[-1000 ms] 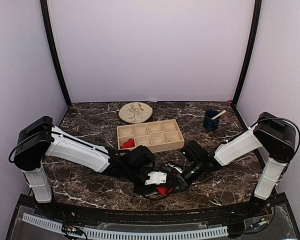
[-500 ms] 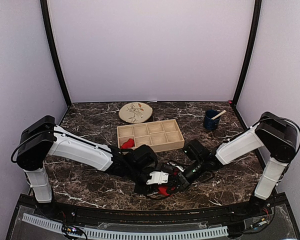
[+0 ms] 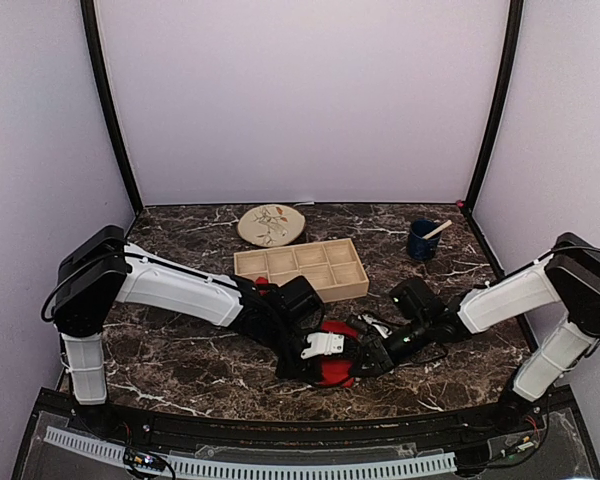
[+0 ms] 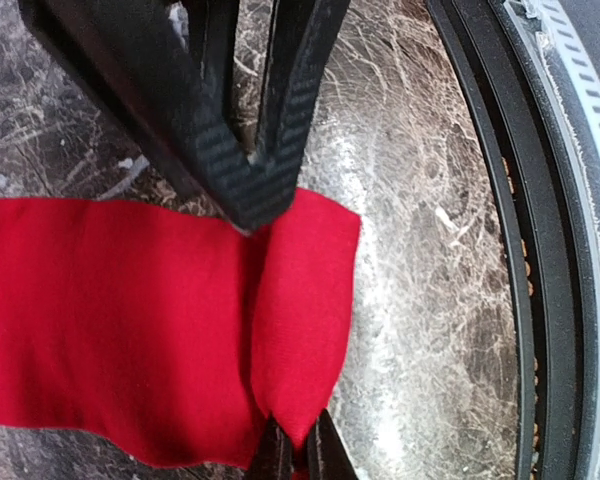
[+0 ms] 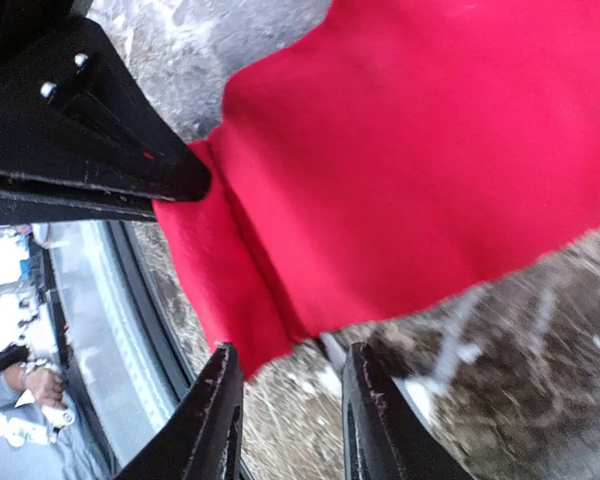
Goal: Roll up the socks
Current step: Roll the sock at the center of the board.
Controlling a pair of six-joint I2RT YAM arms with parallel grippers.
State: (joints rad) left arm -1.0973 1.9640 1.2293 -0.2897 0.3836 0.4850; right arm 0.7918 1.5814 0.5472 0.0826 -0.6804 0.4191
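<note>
Sock (image 3: 332, 372) lies flat on the table (image 3: 180, 360) on the near side of the tray (image 3: 350, 290), left gripper (image 4: 248, 205) jaws pinched on its folded end, probably to keep the fold put, right gripper (image 5: 288, 357) jaws wide, empty.

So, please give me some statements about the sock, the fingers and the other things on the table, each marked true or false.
1. The left fingers are shut on the bright red fabric sock. True.
2. The right fingers are clamped on that sock. False: they stand apart.
3. The sock is rolled into a tight ball. False: it lies mostly flat, with one end folded over.
4. The dark blue cup stands left of the wooden compartment tray. False: it stands to its right.
5. The round cream plate lies behind the tray. True.
</note>
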